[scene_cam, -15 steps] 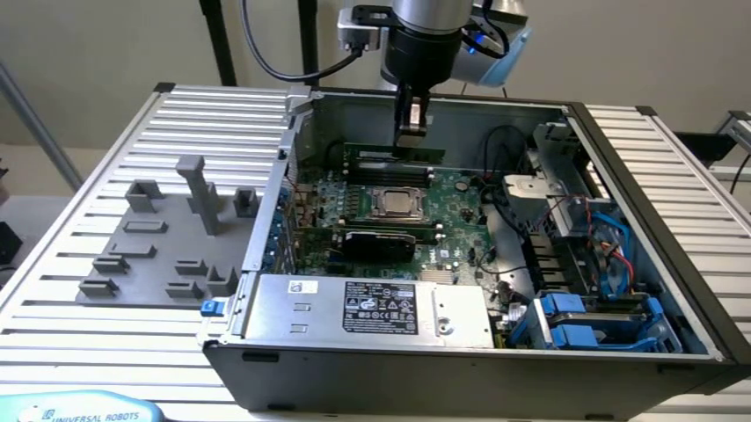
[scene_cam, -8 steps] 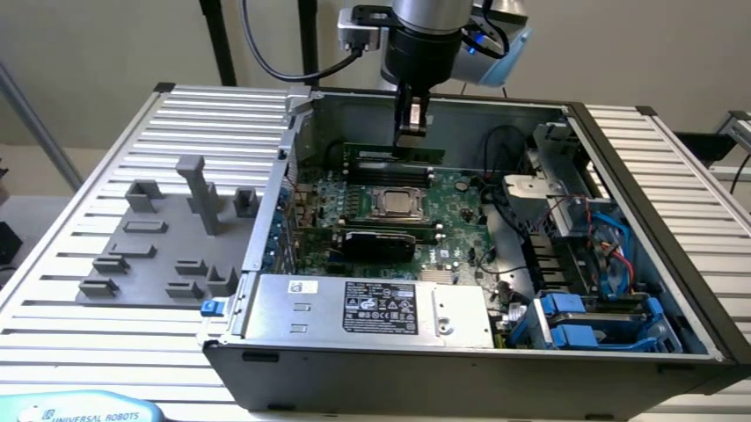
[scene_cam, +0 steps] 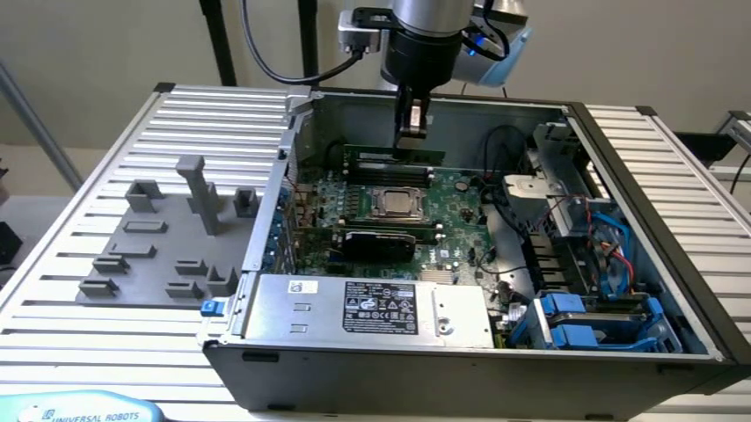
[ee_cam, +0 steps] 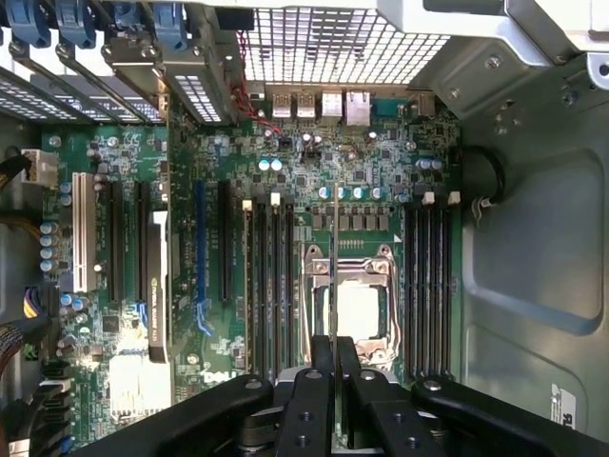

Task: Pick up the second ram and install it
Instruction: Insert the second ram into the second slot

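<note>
My gripper (scene_cam: 411,132) hangs inside the open computer case (scene_cam: 657,264), above the back part of the green motherboard (scene_cam: 452,211). It is shut on the second ram (scene_cam: 397,156), a thin dark green stick held level just over the memory slots (scene_cam: 388,169). From the wrist, the ram (ee_cam: 334,267) shows edge-on as a thin line between the black fingers (ee_cam: 312,390). It stands over the silver processor (ee_cam: 347,309), between two banks of black memory slots (ee_cam: 428,286). I cannot tell whether the stick touches a slot.
A grey fixture plate with plastic blocks (scene_cam: 153,255) lies on the slatted table at the exterior view's left. A silver power supply box (scene_cam: 375,308) sits at the case front, with blue drive bays (scene_cam: 586,321) and cables (scene_cam: 564,220) on the exterior view's right.
</note>
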Controlling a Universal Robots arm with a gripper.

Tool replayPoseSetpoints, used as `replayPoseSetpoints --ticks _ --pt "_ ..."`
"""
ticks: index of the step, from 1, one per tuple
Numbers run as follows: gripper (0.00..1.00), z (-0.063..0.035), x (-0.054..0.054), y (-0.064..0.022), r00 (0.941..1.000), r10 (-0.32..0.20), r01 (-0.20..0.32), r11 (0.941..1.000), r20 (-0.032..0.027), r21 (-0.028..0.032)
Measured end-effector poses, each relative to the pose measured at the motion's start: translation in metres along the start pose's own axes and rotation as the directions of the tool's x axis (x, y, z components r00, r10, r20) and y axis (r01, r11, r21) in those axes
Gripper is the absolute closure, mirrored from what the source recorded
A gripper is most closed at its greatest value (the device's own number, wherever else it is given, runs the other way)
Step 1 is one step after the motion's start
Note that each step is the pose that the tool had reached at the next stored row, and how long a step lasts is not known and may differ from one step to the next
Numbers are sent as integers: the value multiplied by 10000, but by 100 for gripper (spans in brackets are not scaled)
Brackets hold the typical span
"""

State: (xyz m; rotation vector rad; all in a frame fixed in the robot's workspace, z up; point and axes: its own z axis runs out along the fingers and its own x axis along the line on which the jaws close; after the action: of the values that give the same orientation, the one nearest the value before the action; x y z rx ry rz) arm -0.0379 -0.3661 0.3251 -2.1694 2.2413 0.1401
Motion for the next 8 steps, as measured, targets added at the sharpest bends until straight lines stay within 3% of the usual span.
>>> replayPoseSetpoints --ticks 8 --pt "87 109 170 -38 10000 -2 2 10000 -14 0"
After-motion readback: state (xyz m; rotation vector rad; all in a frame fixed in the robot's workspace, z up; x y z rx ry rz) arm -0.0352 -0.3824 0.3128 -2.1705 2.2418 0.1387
